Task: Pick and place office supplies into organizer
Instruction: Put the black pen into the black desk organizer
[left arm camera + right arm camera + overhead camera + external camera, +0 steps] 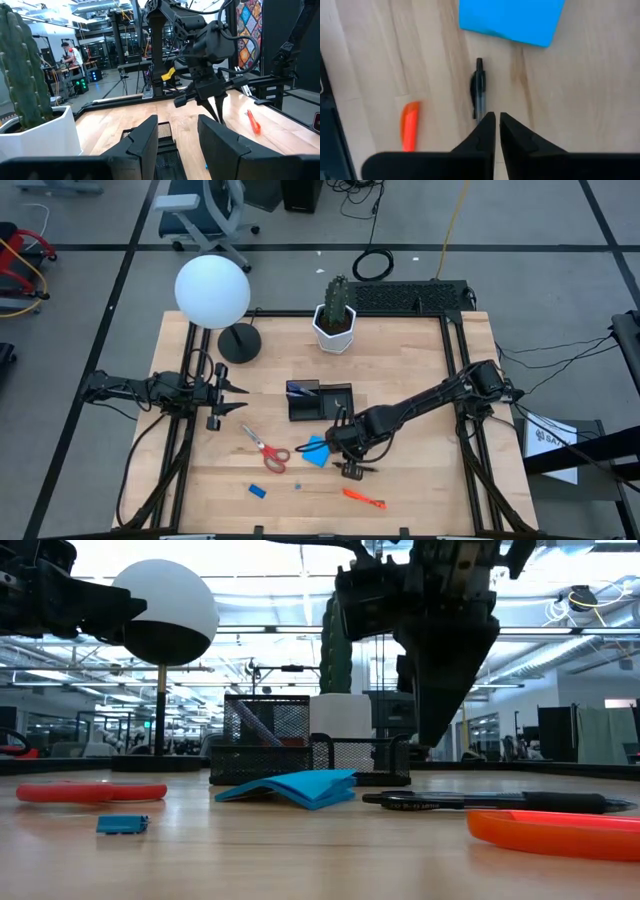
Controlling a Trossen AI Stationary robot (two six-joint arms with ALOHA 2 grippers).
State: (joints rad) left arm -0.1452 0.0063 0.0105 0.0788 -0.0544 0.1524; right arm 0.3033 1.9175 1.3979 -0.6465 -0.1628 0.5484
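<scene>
2 pens (478, 89) – 1 scissors (266, 447)

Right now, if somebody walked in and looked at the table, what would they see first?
Probably the big white ball lamp at the back left, with the tall cactus in its white pot beside it. Then the right hand, hovering shut just over the black pen near the front, next to the bright blue pad. The red scissors lie to the left of the pad.

Two dark, jointed arms — matte black housings, looped black cables, tapering pointed black jaws.
</scene>
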